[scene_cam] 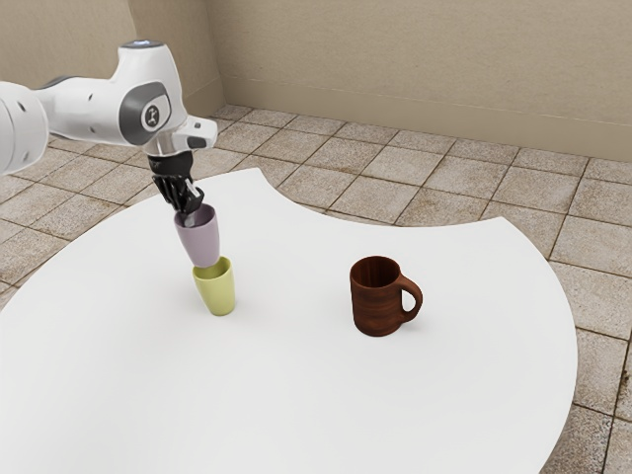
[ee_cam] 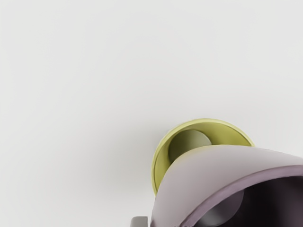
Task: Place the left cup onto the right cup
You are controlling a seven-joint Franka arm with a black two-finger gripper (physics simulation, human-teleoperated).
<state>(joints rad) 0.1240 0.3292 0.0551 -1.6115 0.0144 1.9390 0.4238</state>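
Observation:
A pale purple cup (scene_cam: 200, 237) hangs tilted in my black gripper (scene_cam: 187, 208), whose fingers are shut on its rim. Its base sits just above the mouth of a yellow-green cup (scene_cam: 216, 286), which stands upright on the white round table (scene_cam: 296, 385); I cannot tell whether the two touch. In the wrist view the purple cup (ee_cam: 222, 184) lies close under my hand, partly covering the yellow-green cup's open rim (ee_cam: 163, 156).
A brown wooden mug (scene_cam: 380, 296) with a handle stands upright on the table, toward the exterior view's right of the two cups. The table's curved far edge (scene_cam: 326, 212) lies behind them, with tiled floor beyond.

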